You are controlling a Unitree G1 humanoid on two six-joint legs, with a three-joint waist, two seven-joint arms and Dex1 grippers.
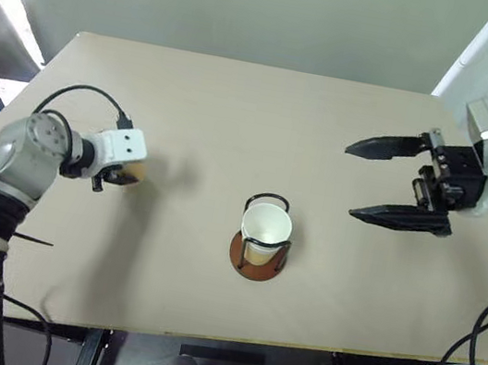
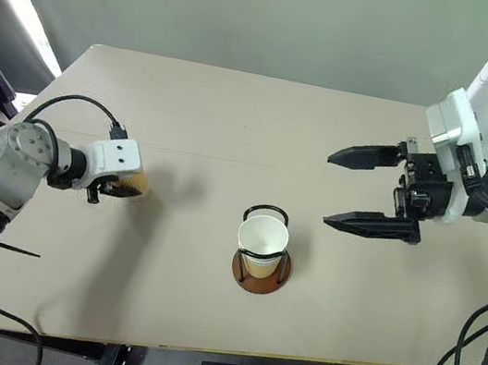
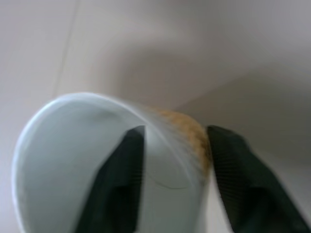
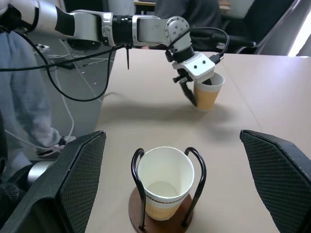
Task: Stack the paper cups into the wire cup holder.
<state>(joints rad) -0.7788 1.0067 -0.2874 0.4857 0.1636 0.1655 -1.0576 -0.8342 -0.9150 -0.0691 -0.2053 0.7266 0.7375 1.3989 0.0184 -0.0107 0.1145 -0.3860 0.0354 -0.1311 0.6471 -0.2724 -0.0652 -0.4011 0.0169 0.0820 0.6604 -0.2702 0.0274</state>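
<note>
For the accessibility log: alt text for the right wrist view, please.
A pale yellow-orange paper cup stands inside a black wire cup holder on a reddish-brown disc base, framed by the open right hand. Beyond it, the left hand is closing on the wall of a second like cup on the beige table.

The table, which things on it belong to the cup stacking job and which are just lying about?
Part of the job:
- wire cup holder, with a paper cup standing in it
- second paper cup, its wall between the left gripper fingers
- right gripper, open, above the table

Just lying about:
- cables and chairs beyond the table
</note>
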